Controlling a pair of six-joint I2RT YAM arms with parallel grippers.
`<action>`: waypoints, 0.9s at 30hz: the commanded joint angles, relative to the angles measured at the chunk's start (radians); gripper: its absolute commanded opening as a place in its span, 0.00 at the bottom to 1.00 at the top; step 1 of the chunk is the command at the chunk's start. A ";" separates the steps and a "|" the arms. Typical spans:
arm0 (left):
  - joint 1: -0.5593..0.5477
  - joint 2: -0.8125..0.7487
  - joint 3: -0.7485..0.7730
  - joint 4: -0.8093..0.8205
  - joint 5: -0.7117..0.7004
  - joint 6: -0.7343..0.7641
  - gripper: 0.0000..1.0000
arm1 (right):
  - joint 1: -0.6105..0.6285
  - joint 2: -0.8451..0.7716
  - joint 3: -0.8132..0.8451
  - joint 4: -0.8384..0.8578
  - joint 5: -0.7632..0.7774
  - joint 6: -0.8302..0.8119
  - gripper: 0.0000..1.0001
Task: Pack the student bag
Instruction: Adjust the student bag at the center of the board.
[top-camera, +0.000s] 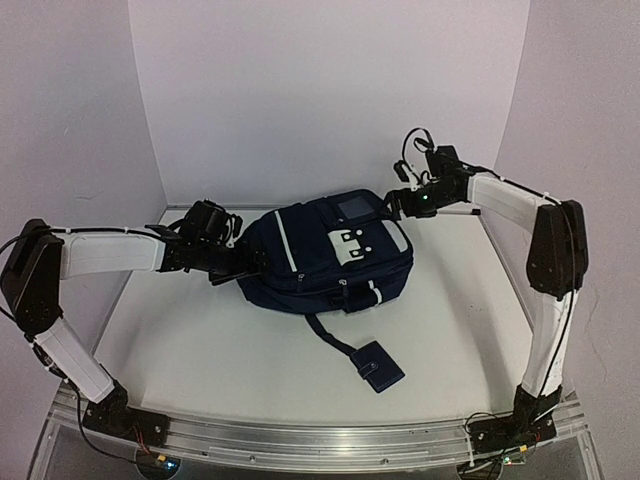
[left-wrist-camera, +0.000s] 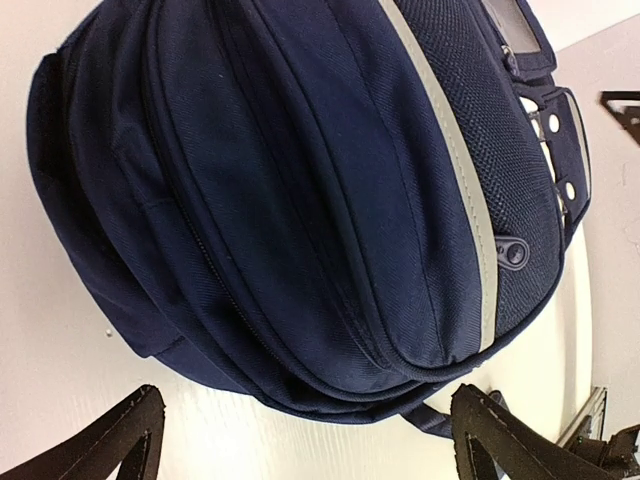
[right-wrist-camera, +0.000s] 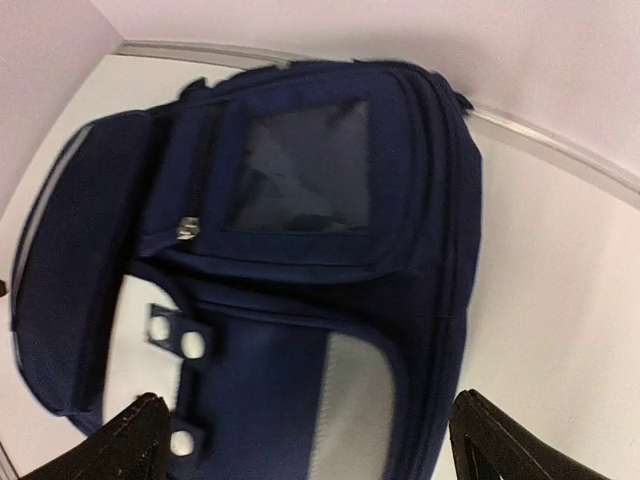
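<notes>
The student bag (top-camera: 325, 250) lies flat in the middle of the table, navy with white stripes and a white front patch. My left gripper (top-camera: 240, 262) sits low at the bag's left end. In the left wrist view its fingers (left-wrist-camera: 128, 430) stand wide apart on either side of the bag's rounded end (left-wrist-camera: 300, 200), and the gripper (left-wrist-camera: 305, 440) is open with nothing in it. My right gripper (top-camera: 400, 200) hovers at the bag's far right corner. In the right wrist view this gripper (right-wrist-camera: 308, 425) is open over the bag's front pocket (right-wrist-camera: 300, 250), holding nothing.
A small navy wallet (top-camera: 378, 366) lies on the table in front of the bag, at the end of a dark strap (top-camera: 325, 335). White walls close in the back and both sides. A metal rail (top-camera: 320, 440) runs along the near edge.
</notes>
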 joint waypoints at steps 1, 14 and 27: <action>-0.003 -0.005 0.002 0.079 0.035 -0.023 1.00 | -0.013 0.116 0.013 -0.059 -0.025 0.009 0.95; -0.008 -0.088 0.047 -0.039 -0.052 0.068 1.00 | 0.064 -0.063 -0.397 -0.066 -0.448 0.024 0.55; -0.349 0.260 0.542 -0.402 -0.395 0.232 1.00 | 0.115 -0.182 -0.559 0.040 -0.456 0.115 0.64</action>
